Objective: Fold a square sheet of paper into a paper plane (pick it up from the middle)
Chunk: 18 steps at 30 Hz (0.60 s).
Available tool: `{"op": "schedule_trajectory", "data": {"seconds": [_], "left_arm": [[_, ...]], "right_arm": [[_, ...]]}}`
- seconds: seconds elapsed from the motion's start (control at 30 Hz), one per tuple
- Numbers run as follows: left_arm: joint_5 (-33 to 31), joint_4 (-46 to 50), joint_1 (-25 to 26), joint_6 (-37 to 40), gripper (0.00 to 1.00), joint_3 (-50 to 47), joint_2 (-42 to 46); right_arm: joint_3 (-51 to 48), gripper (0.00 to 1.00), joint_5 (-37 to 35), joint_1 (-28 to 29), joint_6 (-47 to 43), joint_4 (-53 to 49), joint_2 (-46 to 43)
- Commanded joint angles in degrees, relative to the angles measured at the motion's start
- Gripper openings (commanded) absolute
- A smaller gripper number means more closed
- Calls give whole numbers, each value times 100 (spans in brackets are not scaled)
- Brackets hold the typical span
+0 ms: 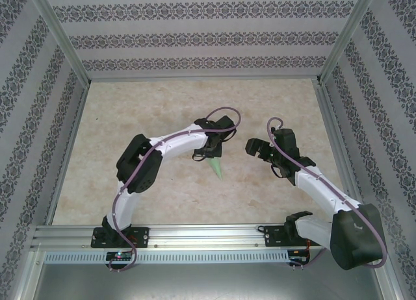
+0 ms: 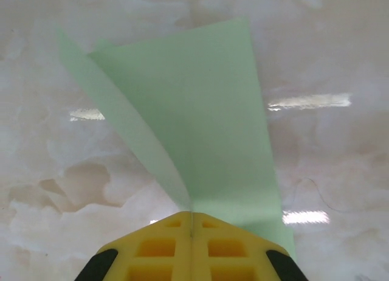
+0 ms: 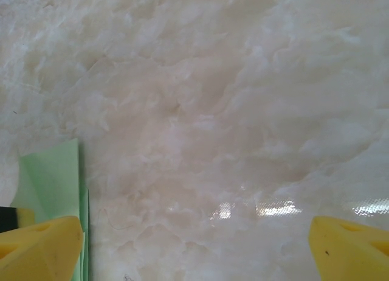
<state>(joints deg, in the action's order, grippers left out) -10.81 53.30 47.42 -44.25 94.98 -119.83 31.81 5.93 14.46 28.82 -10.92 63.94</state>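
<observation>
Now the left pincer (image 2: 192, 220) is clamped on the paper plane (image 2: 200, 123), over the middle of the bench (image 1: 130, 118). The right pincer (image 3: 194, 247) waits just to its right, fingers apart (nothing in it). The folding looks nearly done, I think. Next, lay it down gently.

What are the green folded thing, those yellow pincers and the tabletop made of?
Paper plane: thin matte paper, sharply creased. Left gripper fingers: matte yellow, probably moulded plastic, with recessed pockets. Table: glossy marble-look surface, perhaps laminate, mirroring lights.
</observation>
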Motion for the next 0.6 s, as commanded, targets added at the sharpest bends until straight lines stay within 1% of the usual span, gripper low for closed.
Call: {"op": "schedule_trajectory", "data": {"seconds": [0.0,0.13,0.2,0.3,0.4,0.5,0.57], "left_arm": [[210,-800,66,205,0,-273,844],[641,-1864,24,519,0,-941,1469],[1020,-2468,-64,558,0,-1358,1640],[1721,-3482,-248,419,0,-2026,1757],[2400,-4504,-416,200,0,-2594,1764],[2687,-5220,-511,-32,0,-3048,1692],[2723,-5569,-553,-185,0,-3300,1624]], "right_arm": [[-53,96,169,-46,49,73,-167],[-17,96,312,-45,238,-42,-270],[40,95,452,-31,425,-132,-250],[103,86,730,42,611,-132,-197],[166,79,673,264,768,-159,-136],[209,72,543,619,924,-87,-49],[261,68,348,871,1047,-84,55]]}}
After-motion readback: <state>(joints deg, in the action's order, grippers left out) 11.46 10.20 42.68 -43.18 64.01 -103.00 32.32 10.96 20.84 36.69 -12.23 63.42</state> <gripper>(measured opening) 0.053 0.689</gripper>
